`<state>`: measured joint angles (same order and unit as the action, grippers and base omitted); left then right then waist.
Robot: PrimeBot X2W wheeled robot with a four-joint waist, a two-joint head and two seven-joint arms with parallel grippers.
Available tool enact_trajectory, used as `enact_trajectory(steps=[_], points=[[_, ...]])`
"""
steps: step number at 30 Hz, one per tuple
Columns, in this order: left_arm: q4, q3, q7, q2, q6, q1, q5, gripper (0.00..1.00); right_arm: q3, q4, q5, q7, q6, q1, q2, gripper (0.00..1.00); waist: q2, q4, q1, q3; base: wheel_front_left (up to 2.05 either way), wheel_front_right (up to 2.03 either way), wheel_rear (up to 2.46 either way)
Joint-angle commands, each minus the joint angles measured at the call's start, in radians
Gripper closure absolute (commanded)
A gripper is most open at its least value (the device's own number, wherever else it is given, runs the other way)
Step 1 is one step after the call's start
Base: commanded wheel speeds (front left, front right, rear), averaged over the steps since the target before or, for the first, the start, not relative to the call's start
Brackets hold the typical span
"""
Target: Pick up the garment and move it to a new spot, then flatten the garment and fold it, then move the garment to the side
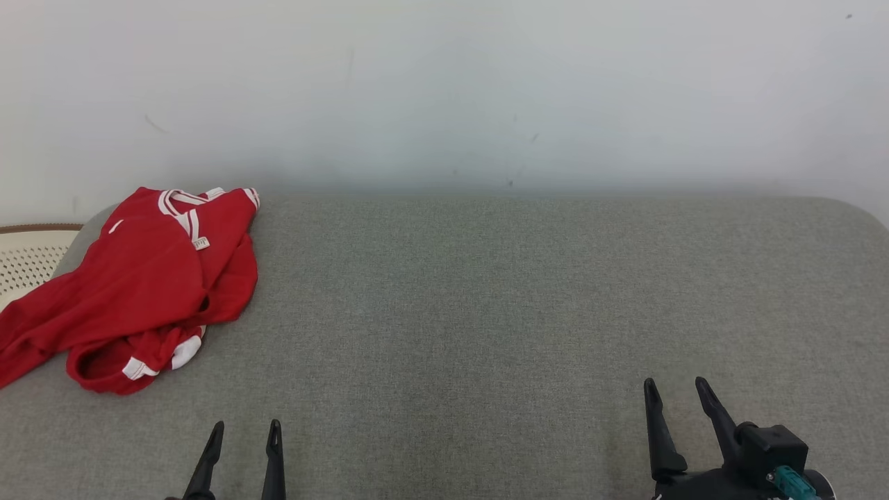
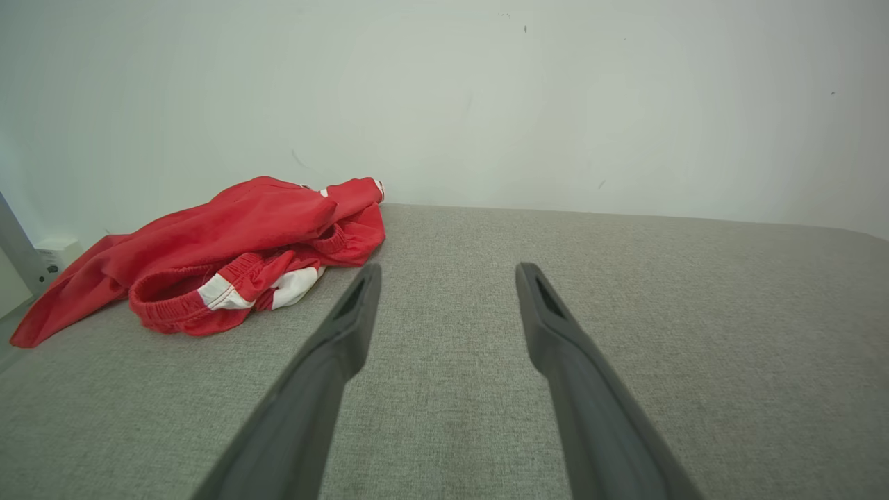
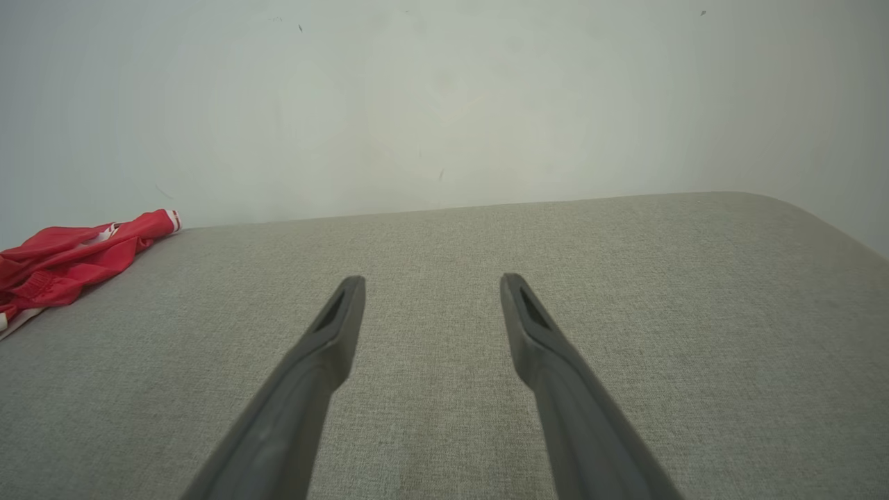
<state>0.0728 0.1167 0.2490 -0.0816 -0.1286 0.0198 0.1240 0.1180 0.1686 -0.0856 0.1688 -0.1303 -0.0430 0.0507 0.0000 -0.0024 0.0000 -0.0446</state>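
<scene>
Red with white trim, the crumpled cloth garment [image 1: 146,278] lies at the far left of the grey fabric-covered worktop [image 1: 486,312] in the head view. The left pincer [image 1: 246,427] and right pincer [image 1: 675,383] sit low in that view, both spread wide and holding nothing.

In the left wrist view, the garment [image 2: 243,243] lies just up and left of the wide left pincer [image 2: 448,271].

In the right wrist view, the right pincer [image 3: 432,281] gapes above the worktop, with the garment [image 3: 69,253] well apart at the left edge.

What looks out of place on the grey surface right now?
The red garment lies crumpled in a heap at the far-left corner of the grey surface, with one end trailing over its left edge. Nothing else stands out.
</scene>
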Motion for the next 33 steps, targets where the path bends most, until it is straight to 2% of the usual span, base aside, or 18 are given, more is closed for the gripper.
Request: enact_trajectory(steps=[1, 9, 23, 33], points=[[-0.005, -0.002, 0.009, 0.002, -0.002, -0.020, -0.025, 0.00, 0.009, -0.010, 0.023, 0.007, -0.001, 0.014, 0.000, 0.00, 0.0000, -0.001, 0.0000, -0.001, 0.00, 0.00, 0.00], [-0.010, -0.003, 0.019, 0.004, -0.002, -0.026, -0.071, 0.00, 0.018, -0.020, 0.045, 0.009, -0.001, 0.024, 0.000, 0.00, 0.0000, 0.000, 0.0000, -0.001, 0.00, 0.00, 0.00], [-0.008, -0.016, 0.017, 0.010, 0.026, -0.028, -0.048, 0.00, -0.004, -0.023, -0.015, -0.003, -0.001, 0.032, 0.000, 0.00, 0.0000, 0.002, 0.0000, 0.003, 0.00, 0.00, 0.00], [-0.010, -0.026, 0.017, 0.013, 0.026, -0.022, -0.055, 0.00, -0.020, -0.028, -0.017, -0.011, -0.001, 0.033, 0.000, 0.00, 0.0000, 0.002, 0.0000, 0.002, 0.00, 0.00, 0.00]])
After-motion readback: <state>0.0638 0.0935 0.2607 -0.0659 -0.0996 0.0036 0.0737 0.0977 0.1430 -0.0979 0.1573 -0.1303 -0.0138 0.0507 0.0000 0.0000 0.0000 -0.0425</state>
